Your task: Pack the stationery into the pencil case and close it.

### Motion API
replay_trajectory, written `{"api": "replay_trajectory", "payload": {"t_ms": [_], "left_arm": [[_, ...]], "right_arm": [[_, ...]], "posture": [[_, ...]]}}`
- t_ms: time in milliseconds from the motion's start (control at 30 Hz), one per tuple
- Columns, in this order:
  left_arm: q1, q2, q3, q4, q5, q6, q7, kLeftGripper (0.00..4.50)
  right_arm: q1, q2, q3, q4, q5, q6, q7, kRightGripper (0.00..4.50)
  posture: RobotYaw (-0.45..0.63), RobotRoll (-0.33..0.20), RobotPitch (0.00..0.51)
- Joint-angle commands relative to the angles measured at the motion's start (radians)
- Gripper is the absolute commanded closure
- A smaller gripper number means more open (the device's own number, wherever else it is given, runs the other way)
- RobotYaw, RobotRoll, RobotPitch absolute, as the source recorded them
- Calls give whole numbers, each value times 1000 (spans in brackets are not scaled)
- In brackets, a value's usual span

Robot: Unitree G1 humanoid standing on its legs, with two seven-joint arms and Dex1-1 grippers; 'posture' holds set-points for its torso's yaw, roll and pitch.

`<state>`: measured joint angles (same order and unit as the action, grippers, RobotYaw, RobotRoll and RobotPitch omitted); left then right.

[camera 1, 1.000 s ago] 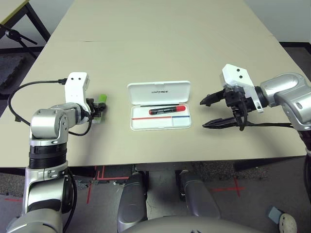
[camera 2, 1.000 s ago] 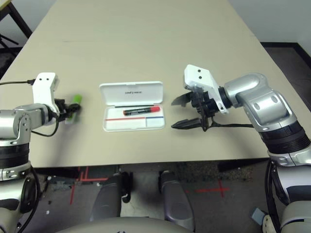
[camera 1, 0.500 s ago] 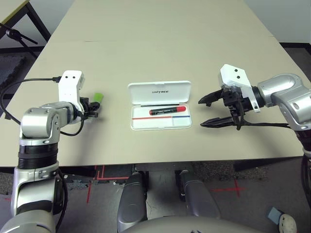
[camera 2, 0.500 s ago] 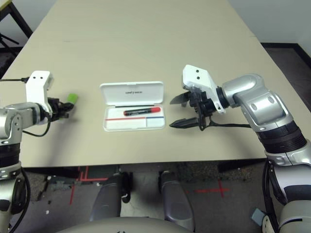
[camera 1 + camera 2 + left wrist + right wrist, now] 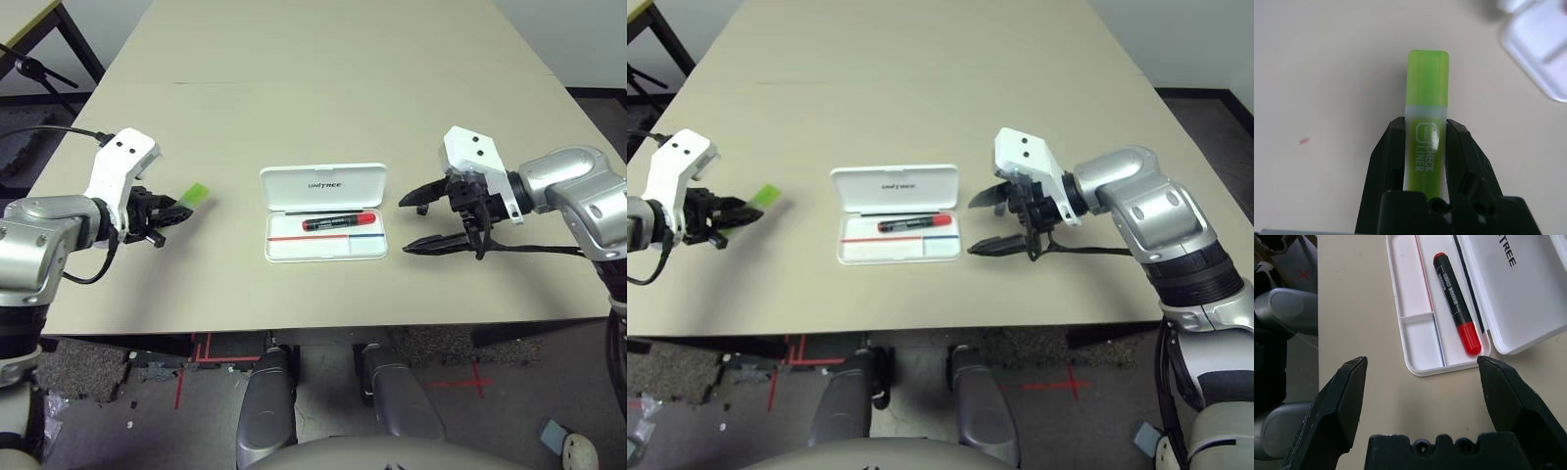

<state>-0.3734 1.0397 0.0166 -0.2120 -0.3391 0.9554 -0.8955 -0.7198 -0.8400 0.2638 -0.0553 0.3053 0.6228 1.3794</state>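
Left pincer [image 5: 1425,139] grips highlighter [image 5: 1427,98]; open pencil case [image 5: 323,227] holds marker [image 5: 339,223].

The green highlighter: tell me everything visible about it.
The green highlighter is a flat plastic stick with a translucent lime cap, a pale band below it and white "CHECK LINER" lettering on its barrel. The left gripper clamps the barrel, cap end sticking out past the fingertips, left of the open pencil case.
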Motion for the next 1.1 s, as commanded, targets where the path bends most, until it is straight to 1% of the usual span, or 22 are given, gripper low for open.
{"api": "replay_trajectory", "payload": {"t_ms": [33, 100, 233, 367, 500, 633, 800, 1000, 1100], "left_arm": [[-8, 6, -29, -105, -57, 34, -48, 3425], [-14, 8, -50, -152, -67, 37, -62, 3425], [-53, -19, -114, -241, -91, 49, -73, 3425], [-116, -49, -173, -253, -78, 47, -59, 3425], [-189, -95, -245, -267, -79, 47, -65, 3425], [-257, -153, -346, -230, -27, 18, -55, 3425], [-301, -209, -435, -181, 22, -17, -64, 3425], [-346, -266, -503, -115, 86, -70, -77, 3425], [-355, -282, -530, -90, 118, -94, -87, 3425]], "right_arm": [[-5, 2, 12, 5, -10, -7, 6, 0], [-6, 2, 12, 7, -10, -7, 6, 0], [-7, 2, 11, 11, -13, -8, 5, 0], [-4, 2, 10, 10, -15, -7, 5, 0], [-4, 3, 9, 12, -20, -8, 4, 0], [-1, 5, 9, 11, -25, -10, 0, 0], [6, 4, 7, 6, -30, -10, -4, 0], [16, 1, 2, -3, -33, -7, -6, 0], [16, 1, 3, -5, -34, -5, -8, 0]], "posture": [[-2, 0, 185], [-2, 0, 185], [-9, 0, 187], [-13, 0, 187], [-20, 0, 188], [-25, 0, 189], [-34, 0, 189], [-41, 0, 188], [-44, 0, 186]]}}
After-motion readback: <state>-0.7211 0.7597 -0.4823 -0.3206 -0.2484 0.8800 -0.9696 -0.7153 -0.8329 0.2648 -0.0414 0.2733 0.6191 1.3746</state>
